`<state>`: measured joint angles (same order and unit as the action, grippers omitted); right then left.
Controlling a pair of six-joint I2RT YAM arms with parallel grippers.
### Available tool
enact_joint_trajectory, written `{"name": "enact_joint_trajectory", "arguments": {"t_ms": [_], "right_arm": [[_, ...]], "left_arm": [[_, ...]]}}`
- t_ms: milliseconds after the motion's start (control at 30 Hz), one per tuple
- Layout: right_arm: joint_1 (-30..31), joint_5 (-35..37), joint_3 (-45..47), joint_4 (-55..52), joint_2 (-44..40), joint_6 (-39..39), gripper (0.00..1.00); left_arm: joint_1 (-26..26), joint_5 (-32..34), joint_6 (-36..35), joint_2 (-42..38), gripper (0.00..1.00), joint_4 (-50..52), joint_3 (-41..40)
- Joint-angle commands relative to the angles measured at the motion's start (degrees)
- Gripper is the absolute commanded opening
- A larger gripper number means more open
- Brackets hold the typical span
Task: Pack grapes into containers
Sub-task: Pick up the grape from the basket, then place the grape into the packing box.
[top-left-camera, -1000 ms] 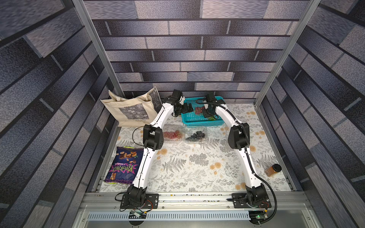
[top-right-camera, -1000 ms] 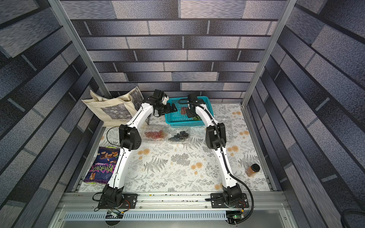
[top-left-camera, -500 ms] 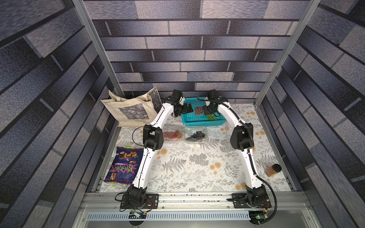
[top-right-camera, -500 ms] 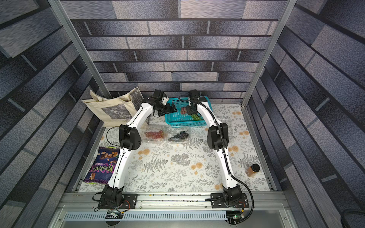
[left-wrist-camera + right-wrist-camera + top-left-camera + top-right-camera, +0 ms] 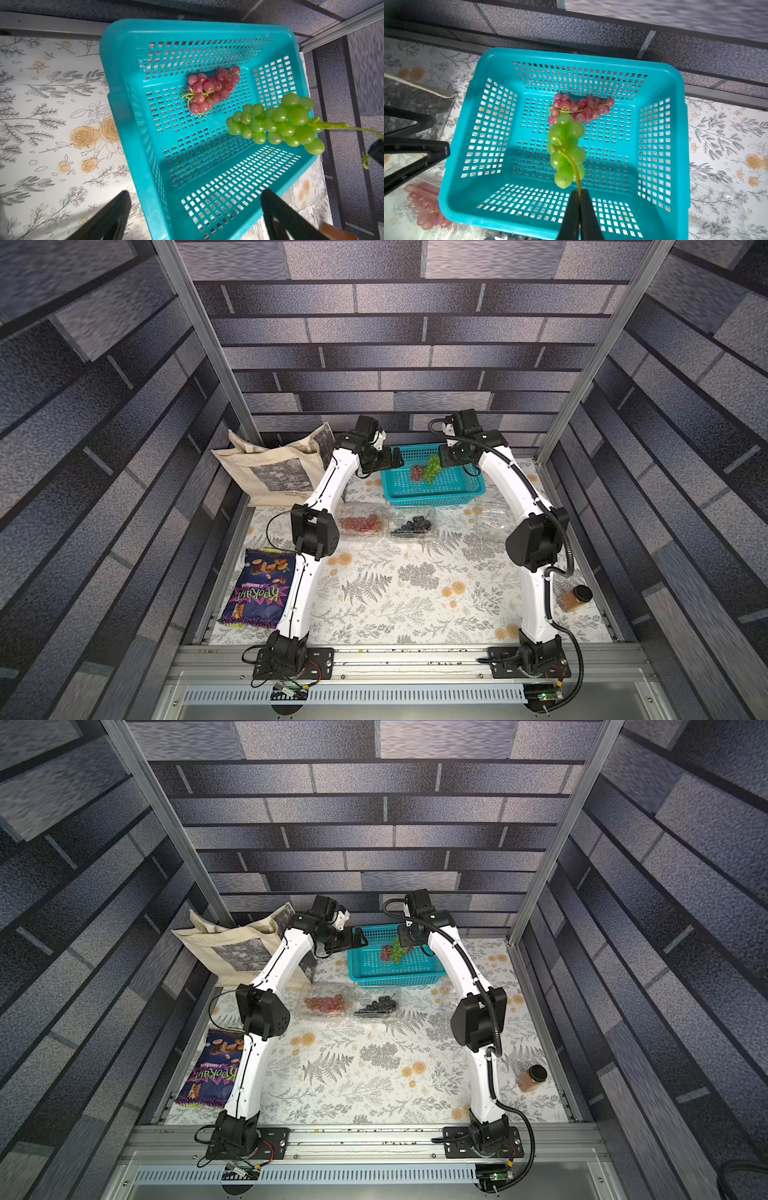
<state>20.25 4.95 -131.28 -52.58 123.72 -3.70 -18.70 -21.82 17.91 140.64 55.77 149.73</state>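
Observation:
My right gripper [image 5: 579, 193] is shut on the stem of a green bunch of grapes [image 5: 566, 149], which hangs above the floor of the teal basket [image 5: 467, 187]. The bunch shows in both top views [image 5: 432, 467] [image 5: 397, 952] and the left wrist view [image 5: 278, 124]. A red bunch [image 5: 212, 91] lies on the basket floor. My left gripper [image 5: 196, 192] is open, its fingers straddling a corner of the basket's left end without touching it. Three clear containers stand in front of the basket: one with red grapes [image 5: 341, 531], one with dark grapes [image 5: 432, 533], one empty [image 5: 490, 517].
A beige tote bag [image 5: 274, 472] lies at the back left, close behind my left arm. A purple snack bag [image 5: 259, 593] lies at the left edge and a brown spice jar [image 5: 575, 597] at the right edge. Metal posts and walls enclose the table.
My right arm has swung its elbow to the right, and the green bunch has come up off the basket floor in its gripper. The left gripper has risen a little.

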Motion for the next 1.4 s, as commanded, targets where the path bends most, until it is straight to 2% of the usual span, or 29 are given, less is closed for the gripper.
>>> {"name": "enact_joint_trajectory", "arguments": {"t_ms": [0,200,533,700,900,1133,1367], "right_arm": [[0.02,1.62,2.19,-2.01,-5.81,-1.85,0.00],[-0.45,3.41,7.08,-2.15,-13.81,-2.93,0.00],[-2.50,7.66,19.22,-2.98,-25.32,-4.84,0.00],[-4.87,10.64,29.14,-1.85,-32.13,-6.01,0.00],[-7.39,11.02,40.03,0.08,-39.53,-6.83,0.00],[-8.90,11.67,48.50,1.15,-44.23,-6.61,0.00],[-10.04,11.66,51.94,1.85,-45.59,-7.10,0.00]], "left_arm": [[-0.62,2.10,-2.98,-4.20,1.00,4.31,1.17],[-2.50,3.60,-4.43,-7.31,1.00,6.69,0.83],[-9.52,7.11,-6.86,-13.44,1.00,7.02,-4.32],[-13.97,6.36,-6.61,-16.60,1.00,4.25,-10.60],[-18.21,4.55,-4.17,-20.59,1.00,-2.56,-20.03],[-21.50,3.65,-2.65,-21.79,1.00,-5.91,-24.78],[-23.35,2.47,-0.83,-23.38,1.00,-10.33,-29.88]]}}
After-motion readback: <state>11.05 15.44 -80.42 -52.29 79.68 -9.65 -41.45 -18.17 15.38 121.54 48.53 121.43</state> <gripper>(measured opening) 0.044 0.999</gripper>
